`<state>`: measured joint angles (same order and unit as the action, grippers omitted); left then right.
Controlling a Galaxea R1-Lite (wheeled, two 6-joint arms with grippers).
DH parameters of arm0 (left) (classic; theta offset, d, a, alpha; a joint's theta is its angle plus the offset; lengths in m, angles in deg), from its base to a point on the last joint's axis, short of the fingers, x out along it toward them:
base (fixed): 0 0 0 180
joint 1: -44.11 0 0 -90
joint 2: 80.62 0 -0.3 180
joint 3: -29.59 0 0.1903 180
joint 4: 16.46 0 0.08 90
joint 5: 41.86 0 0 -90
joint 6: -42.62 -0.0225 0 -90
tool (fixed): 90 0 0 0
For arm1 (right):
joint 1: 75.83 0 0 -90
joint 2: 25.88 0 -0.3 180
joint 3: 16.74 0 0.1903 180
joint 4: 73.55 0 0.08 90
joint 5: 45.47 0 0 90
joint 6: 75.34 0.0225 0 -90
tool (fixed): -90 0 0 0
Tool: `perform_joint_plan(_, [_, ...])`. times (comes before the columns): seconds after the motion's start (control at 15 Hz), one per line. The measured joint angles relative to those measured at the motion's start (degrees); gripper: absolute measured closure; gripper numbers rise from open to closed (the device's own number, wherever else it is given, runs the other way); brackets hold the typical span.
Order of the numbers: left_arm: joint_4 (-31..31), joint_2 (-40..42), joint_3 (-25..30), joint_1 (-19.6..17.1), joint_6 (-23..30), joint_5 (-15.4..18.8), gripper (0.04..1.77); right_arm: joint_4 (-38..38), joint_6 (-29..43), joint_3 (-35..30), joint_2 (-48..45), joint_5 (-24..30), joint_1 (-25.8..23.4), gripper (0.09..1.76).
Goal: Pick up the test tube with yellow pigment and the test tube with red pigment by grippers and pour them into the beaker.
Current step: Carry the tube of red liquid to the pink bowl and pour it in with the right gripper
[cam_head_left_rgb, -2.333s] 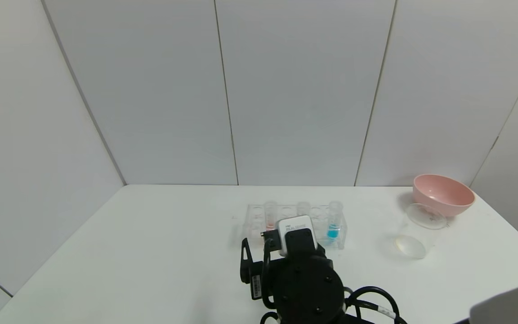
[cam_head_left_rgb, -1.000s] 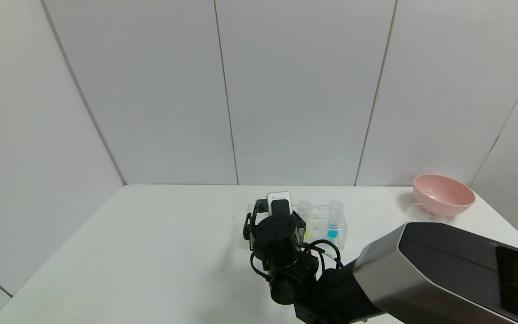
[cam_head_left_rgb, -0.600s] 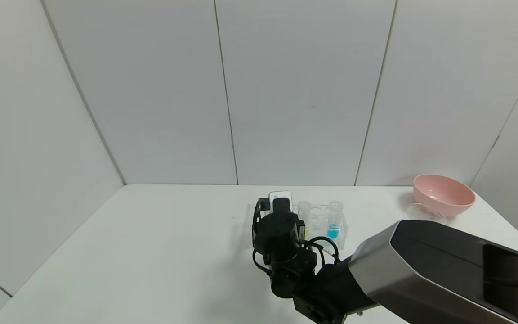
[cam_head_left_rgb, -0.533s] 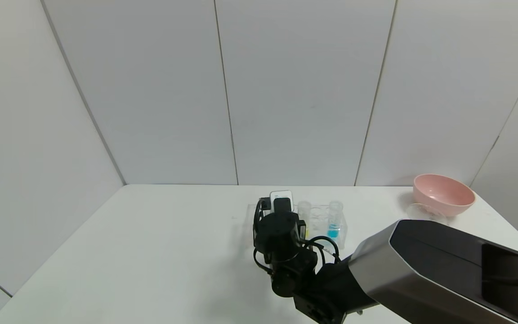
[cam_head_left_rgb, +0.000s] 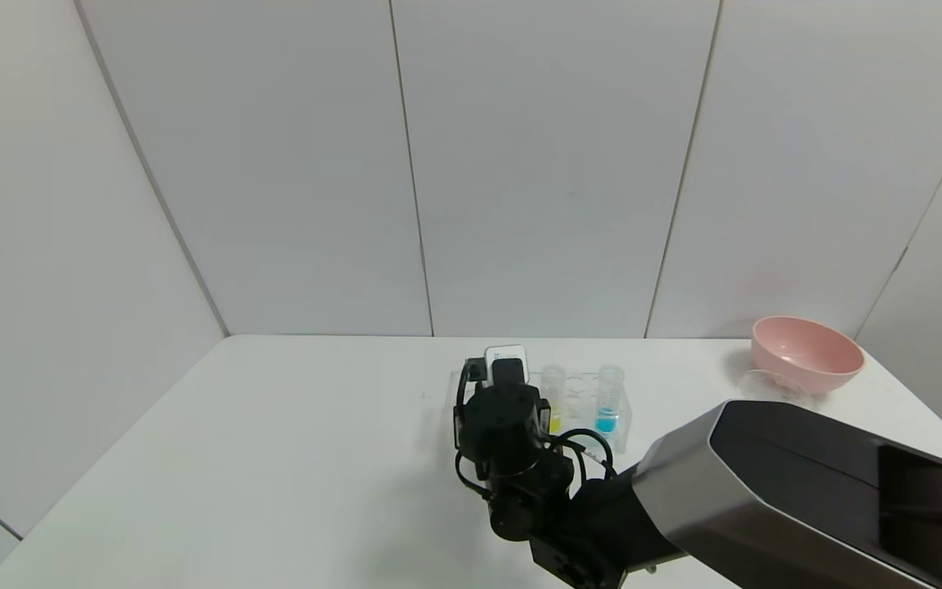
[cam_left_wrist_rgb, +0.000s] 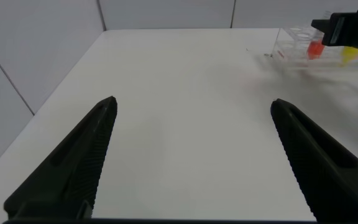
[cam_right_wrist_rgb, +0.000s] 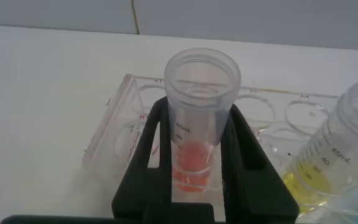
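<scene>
Red-pigment test tube (cam_right_wrist_rgb: 199,130) stands upright in the tube rack (cam_right_wrist_rgb: 120,140), pinched between our right gripper (cam_right_wrist_rgb: 194,180) fingers. Yellow-pigment test tube (cam_right_wrist_rgb: 334,155) sits just beside it in the rack. Our left gripper (cam_left_wrist_rgb: 191,155) hangs spread wide, well apart over the table (cam_left_wrist_rgb: 179,93).

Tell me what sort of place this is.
Probably a mock chemistry bench for robot trials: a clear many-holed tube rack holds small clear tubes of yellow, blue and red-orange liquid on a bare white table walled by plain panels. The right hand straddles the red tube.
</scene>
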<state>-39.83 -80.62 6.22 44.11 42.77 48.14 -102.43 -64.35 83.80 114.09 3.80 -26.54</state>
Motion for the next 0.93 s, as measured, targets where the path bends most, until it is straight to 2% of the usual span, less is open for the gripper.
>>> perform_joint_plan(0.13, [0.0, 0.0, 0.0, 0.0, 0.0, 0.0, 0.05, 0.0, -0.3, 0.0, -0.9, 0.0, 0.0, 1.34])
perform_joint_plan(0.4, [0.0, 0.0, 0.0, 0.0, 0.0, 0.0, 0.05, -0.6, -5.6, 0.1, -3.9, 0.9, 0.2, 1.34])
perform_joint_plan(0.6, [0.0, 0.0, 0.0, 0.0, 0.0, 0.0, 0.05, -0.2, -8.1, 1.1, -7.5, 3.3, 0.3, 1.34])
perform_joint_plan(0.93, [0.0, 0.0, 0.0, 0.0, 0.0, 0.0, 0.05, 0.1, -10.8, 0.0, -16.2, 3.4, -0.7, 1.34])
